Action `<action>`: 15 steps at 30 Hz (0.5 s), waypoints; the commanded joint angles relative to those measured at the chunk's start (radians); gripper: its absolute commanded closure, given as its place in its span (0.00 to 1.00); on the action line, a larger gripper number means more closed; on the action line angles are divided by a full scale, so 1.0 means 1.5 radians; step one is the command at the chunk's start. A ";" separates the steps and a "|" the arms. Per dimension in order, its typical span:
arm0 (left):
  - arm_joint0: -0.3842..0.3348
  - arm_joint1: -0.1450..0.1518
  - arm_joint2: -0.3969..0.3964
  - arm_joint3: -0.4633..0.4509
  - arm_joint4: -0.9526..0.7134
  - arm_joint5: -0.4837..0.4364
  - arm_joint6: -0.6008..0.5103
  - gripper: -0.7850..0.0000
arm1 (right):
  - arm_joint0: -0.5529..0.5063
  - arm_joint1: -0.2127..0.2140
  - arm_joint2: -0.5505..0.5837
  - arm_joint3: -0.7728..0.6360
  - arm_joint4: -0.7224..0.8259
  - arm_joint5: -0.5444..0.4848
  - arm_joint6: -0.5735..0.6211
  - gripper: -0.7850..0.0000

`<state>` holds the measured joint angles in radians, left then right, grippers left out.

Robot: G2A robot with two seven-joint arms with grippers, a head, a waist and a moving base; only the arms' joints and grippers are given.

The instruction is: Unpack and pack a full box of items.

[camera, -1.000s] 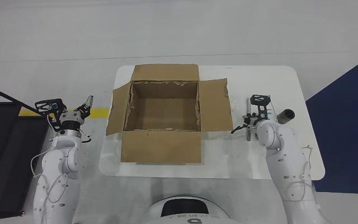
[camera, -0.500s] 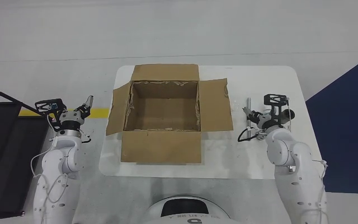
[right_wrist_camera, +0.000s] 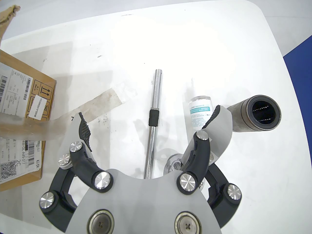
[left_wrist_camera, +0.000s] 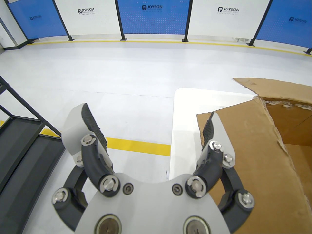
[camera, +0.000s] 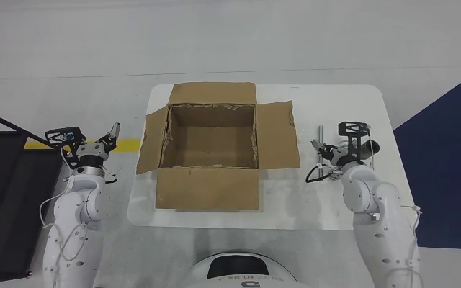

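Right gripper (right_wrist_camera: 151, 118) shifts right, above the rod (right_wrist_camera: 156, 91), bottle (right_wrist_camera: 198, 108) and sleeve (right_wrist_camera: 253, 118)
Jaws spread wide to pick one up; left gripper (left_wrist_camera: 147, 118) waits open beside the box (camera: 207, 189)

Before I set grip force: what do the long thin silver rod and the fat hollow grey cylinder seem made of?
Long thin silver rod: likely polished steel, mirror-bright streaks; its black band looks matte, maybe rubber. Fat hollow grey cylinder: probably metal, duller satin finish, dark bore with rows of small glints.
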<state>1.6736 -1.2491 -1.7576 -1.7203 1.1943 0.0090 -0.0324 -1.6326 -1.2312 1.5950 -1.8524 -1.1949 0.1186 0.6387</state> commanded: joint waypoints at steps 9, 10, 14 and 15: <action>0.000 0.000 0.000 0.000 0.000 0.000 0.000 0.00 | 0.116 -0.007 -0.091 0.105 -0.128 0.077 0.124 0.45; 0.000 0.000 0.000 0.000 0.000 0.000 0.000 0.00 | 0.125 -0.008 -0.098 0.113 -0.134 0.083 0.133 0.48; 0.000 0.000 0.000 0.000 0.000 0.000 0.000 0.00 | 0.155 -0.011 -0.116 0.148 -0.148 0.087 0.167 0.50; 0.000 0.000 0.000 0.000 0.000 0.000 0.000 0.00 | 0.161 -0.012 -0.118 0.155 -0.149 0.087 0.173 0.50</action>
<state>1.6736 -1.2491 -1.7576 -1.7203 1.1943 0.0090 -0.0324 -1.3993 -1.2480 1.4204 -1.6303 -1.4174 0.2501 0.8891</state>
